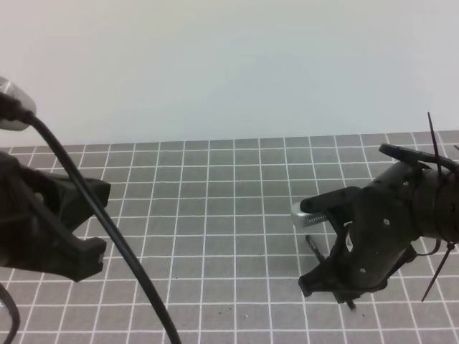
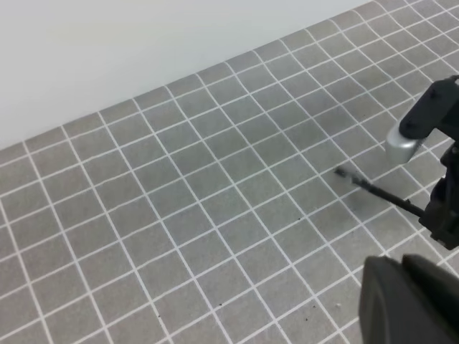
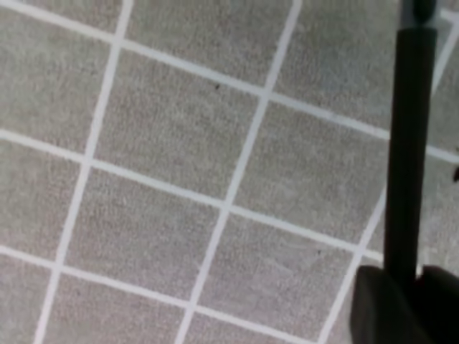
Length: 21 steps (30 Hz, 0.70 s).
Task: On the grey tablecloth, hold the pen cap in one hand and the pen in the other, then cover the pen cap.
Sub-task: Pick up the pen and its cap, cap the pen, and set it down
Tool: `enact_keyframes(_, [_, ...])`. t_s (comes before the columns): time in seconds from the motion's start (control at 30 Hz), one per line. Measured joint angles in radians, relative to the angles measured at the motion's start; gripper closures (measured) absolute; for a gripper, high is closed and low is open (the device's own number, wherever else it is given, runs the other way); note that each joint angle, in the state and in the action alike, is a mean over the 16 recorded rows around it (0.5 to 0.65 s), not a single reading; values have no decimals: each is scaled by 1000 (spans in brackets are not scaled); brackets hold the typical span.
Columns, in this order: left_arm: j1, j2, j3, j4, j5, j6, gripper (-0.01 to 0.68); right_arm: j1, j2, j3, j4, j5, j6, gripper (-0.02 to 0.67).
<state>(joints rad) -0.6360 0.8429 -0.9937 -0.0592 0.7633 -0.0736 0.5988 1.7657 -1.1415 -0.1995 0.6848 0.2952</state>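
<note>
Right claw: jaws were seen closed on the pen, one finger on each side of it. In the right wrist view the pen ran straight up the frame, just beside a dark fingertip.

Pen: it was found held in the right claw, one end poking out from between the right claw's fingers toward the left arm, the rest passing back under that claw. The long axis was judged to lie roughly along the right claw's reach, not across its jaws.

Left claw: it was judged clenched, its dark fingers seen as one block, and was held well apart from the right claw across bare grid.

Cap: it was not found in any view; whether it sat inside the left claw could not be told.

Judgement: the right arm already held the pen. A regrasp across the barrel was judged needed before any capping.
</note>
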Motion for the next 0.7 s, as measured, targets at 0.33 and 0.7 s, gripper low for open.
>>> enact_keyframes(0.33, [0,0,12,24,-20,-4,675,0,-60,-1,-72,-3,10,462])
enact_keyframes(0.7, [0,-44,226,117,-272,-124,675,0,-423,112,-283,-114,49,632])
